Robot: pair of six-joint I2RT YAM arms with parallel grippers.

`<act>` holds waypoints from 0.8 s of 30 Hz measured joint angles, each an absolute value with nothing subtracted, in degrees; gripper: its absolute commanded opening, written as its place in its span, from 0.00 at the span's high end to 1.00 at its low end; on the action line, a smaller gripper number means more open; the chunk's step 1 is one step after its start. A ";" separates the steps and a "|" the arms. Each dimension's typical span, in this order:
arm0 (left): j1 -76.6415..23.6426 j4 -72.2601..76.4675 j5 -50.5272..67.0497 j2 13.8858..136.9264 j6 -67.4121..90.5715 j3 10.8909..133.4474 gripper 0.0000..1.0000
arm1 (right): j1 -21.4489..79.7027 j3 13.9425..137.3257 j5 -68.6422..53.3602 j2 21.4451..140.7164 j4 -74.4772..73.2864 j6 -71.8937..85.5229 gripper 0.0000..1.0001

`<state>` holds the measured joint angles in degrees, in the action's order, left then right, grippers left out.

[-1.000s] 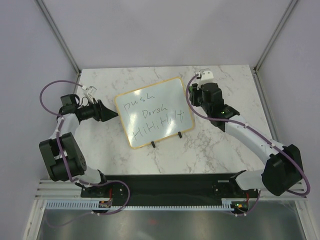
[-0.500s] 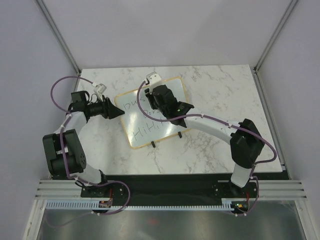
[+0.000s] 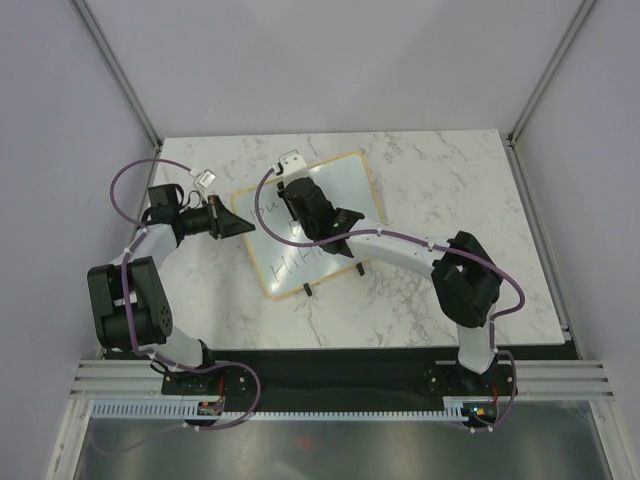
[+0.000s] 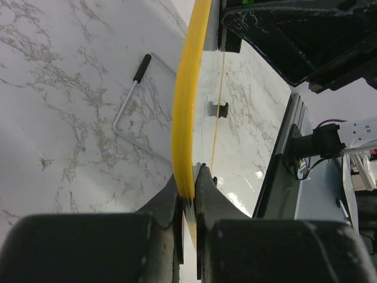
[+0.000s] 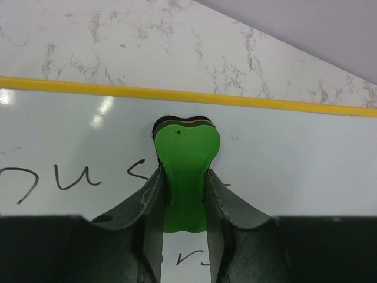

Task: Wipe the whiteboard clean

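The whiteboard [image 3: 340, 185] lies tilted in the middle of the marble table, with black handwriting [image 5: 76, 177] on it. My left gripper [image 3: 243, 226] is shut on the board's left edge; the left wrist view shows the yellowish frame [image 4: 186, 106] pinched between the jaws of the left gripper [image 4: 188, 184]. My right gripper [image 3: 291, 205] reaches over the board's upper left part and is shut on a green eraser [image 5: 185, 156]. The eraser's head rests on the white surface [image 5: 294, 159] just below the top frame, and the right gripper [image 5: 183, 177] clasps its narrow waist. The right arm hides part of the writing.
The marble table [image 3: 450, 180] is bounded by grey walls with metal posts at the back corners. A black-tipped wire foot [image 4: 126, 112] sticks out under the board. Another black foot [image 3: 307, 290] shows at the board's near edge. The right arm's elbow [image 3: 462, 275] stands over the table's right half.
My right arm swung left from beside the board's right edge to over its upper left, carrying the eraser. My left gripper moved right and shut on the board's left edge.
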<state>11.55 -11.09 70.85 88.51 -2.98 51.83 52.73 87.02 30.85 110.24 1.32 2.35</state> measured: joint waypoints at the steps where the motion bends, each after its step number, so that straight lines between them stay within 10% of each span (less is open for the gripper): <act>1: 11.62 -11.09 70.70 88.60 -2.85 51.81 0.98 | 53.23 87.15 31.24 110.76 2.28 2.09 1.00; 12: 11.92 -11.66 70.17 88.53 -3.46 51.53 0.98 | 63.29 92.33 30.89 118.63 10.83 -1.74 1.00; 24: 11.75 -12.53 69.97 87.90 -4.16 51.53 0.98 | 48.62 78.08 33.54 106.94 13.28 2.37 1.00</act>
